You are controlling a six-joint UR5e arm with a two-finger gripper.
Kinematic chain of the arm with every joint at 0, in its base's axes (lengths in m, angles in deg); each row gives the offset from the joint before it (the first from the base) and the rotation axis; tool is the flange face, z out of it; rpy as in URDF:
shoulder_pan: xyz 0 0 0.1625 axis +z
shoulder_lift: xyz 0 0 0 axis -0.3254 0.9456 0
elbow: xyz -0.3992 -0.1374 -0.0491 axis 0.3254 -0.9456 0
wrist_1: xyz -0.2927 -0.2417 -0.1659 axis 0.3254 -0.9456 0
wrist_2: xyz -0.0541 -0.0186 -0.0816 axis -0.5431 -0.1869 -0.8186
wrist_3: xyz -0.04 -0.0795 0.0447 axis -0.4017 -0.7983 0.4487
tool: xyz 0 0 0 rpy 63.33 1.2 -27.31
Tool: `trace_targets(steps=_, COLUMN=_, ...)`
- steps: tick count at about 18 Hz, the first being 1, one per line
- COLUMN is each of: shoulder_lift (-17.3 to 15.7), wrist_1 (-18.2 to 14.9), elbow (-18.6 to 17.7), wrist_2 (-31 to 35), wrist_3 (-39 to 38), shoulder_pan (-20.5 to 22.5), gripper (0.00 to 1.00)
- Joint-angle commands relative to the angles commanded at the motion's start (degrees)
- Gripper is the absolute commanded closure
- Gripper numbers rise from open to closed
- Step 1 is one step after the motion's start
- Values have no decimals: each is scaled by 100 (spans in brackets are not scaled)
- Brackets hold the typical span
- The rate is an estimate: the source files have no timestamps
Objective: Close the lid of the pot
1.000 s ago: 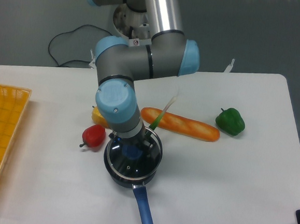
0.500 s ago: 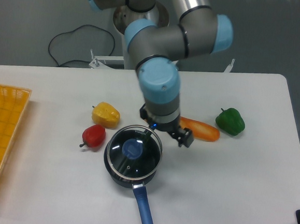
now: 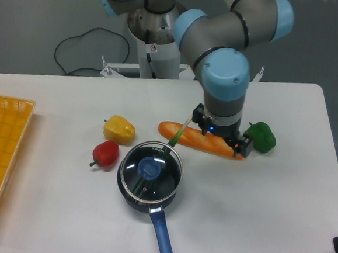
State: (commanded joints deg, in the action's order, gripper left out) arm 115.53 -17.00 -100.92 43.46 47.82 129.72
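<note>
The fixed camera looks down on a white table that fills most of the view, its far edge running below a grey wall and its right edge slanting toward the near corner, with wide bare room on the right half and along the near side. The arm reaches from its base at the far edge over the middle of the table, its wrist pointing down. A yellow basket lies at the left edge, partly out of view. A long bread loaf lies across the middle, its right part hidden under the wrist. The pot stands near the front centre, just in front of the loaf's left end, with the lid resting tilted on it, propped by the leek sticking out, and the blue handle pointing toward the near edge. The claw hangs over the right end of the loaf, well apart from the pot; its fingers are spread wide open. A yellow pepper and a red pepper sit just left of the pot, and a green pepper sits just right of the claw. A black cable loops on the floor behind.
</note>
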Motion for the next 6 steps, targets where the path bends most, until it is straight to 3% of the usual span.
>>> trace_targets(steps=6, shoulder_lift=9, wrist_1=0, elbow=44, wrist_2=-326, wrist_3=352, shoulder_pan=290, gripper=1)
